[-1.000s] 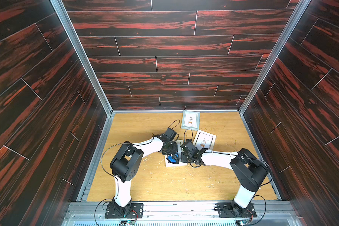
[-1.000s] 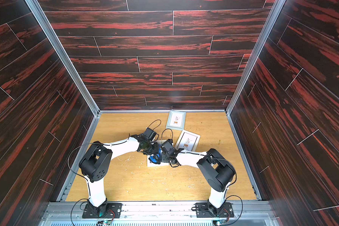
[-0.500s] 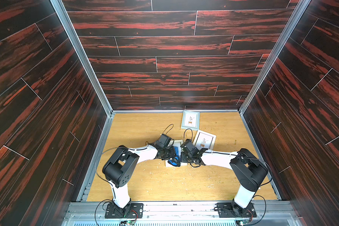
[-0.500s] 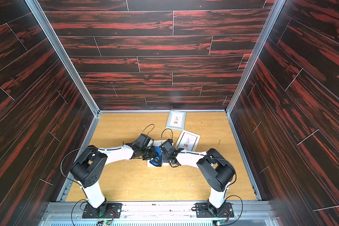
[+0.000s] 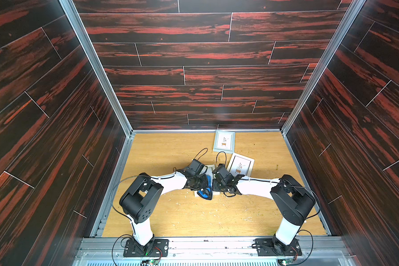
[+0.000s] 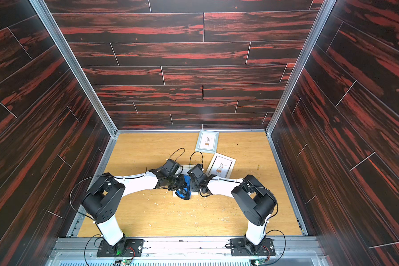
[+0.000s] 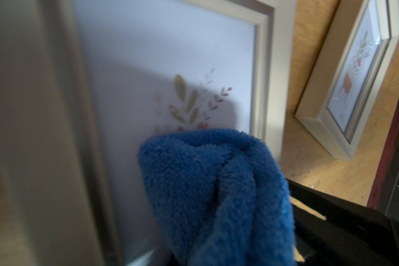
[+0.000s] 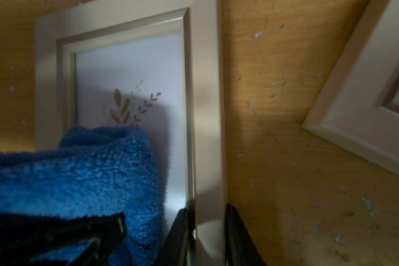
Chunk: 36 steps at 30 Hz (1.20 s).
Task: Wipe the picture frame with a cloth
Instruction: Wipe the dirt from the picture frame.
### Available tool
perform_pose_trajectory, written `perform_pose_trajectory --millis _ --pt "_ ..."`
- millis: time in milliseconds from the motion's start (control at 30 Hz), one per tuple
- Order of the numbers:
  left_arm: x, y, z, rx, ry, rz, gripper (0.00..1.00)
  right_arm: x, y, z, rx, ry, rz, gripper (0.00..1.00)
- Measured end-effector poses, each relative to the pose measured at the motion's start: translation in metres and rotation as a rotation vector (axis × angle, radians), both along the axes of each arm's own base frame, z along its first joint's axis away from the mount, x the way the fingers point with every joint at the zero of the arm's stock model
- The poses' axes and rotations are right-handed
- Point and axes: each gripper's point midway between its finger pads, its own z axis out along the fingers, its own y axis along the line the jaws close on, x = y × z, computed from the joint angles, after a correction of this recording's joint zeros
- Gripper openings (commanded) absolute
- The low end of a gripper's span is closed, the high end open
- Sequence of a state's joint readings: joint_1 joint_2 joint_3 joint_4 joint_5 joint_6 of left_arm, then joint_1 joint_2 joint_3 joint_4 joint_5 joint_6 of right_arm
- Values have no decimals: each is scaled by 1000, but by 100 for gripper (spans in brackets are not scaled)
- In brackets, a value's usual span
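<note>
The picture frame [image 8: 205,92], pale with a leaf print under glass, lies flat on the wooden floor; both arms cover most of it in both top views [image 5: 209,167]. My left gripper [image 5: 202,182] is shut on the blue fluffy cloth [image 7: 212,184], which is bunched and pressed on the glass near the print. The cloth [image 5: 205,193] hangs past the frame's front edge in a top view. My right gripper [image 8: 209,232] is shut on the frame's side rail, with one black finger [image 8: 180,235] on the glass side and the other on the floor side.
Two more framed prints lie beyond: one [image 5: 240,166] just right of the right gripper, one [image 5: 224,141] near the back wall. Dark wood-pattern walls close in three sides. Pale crumbs dot the floor [image 5: 194,214] in front of the arms.
The left arm's elbow has sunk lower and leftward. The cloth has slid a little toward the front of the frame. The right arm has stayed in place on the rail.
</note>
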<state>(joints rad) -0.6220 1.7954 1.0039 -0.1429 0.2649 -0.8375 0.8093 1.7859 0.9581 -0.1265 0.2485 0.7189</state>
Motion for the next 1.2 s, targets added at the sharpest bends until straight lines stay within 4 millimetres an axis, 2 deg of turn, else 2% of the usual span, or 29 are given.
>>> perform_pose_trajectory --millis 67,167,267,333,467,633,800,867,933,1100,1200 --pt "0 8 0 11 -4 4 0 0 0 0 0 0 0 0" --pt "-4 32 1 45 -9 10 0 0 0 0 0 0 0 0" --pt "-10 43 6 54 -29 -1 0 0 1 0 3 0 0 0" --pt "-16 44 6 60 -32 -16 0 0 0 0 3 0 0 0" --pt "-20 32 3 53 -35 -44 0 0 0 0 3 0 0 0" --pt "2 32 0 29 -15 -16 0 0 1 0 3 0 0 0" --pt "39 60 9 36 -51 55 0 1 1 1 6 -3 -2 0" --pt "46 67 10 48 -59 70 0 1 1 1 7 -3 -3 0" --pt "51 63 10 63 -63 66 0 1 1 1 6 -3 -2 0" --pt "47 26 0 63 -60 -5 0 2 -1 1 3 -4 -6 0" --pt "45 26 0 68 -59 -14 0 2 -1 1 2 -4 -6 0"
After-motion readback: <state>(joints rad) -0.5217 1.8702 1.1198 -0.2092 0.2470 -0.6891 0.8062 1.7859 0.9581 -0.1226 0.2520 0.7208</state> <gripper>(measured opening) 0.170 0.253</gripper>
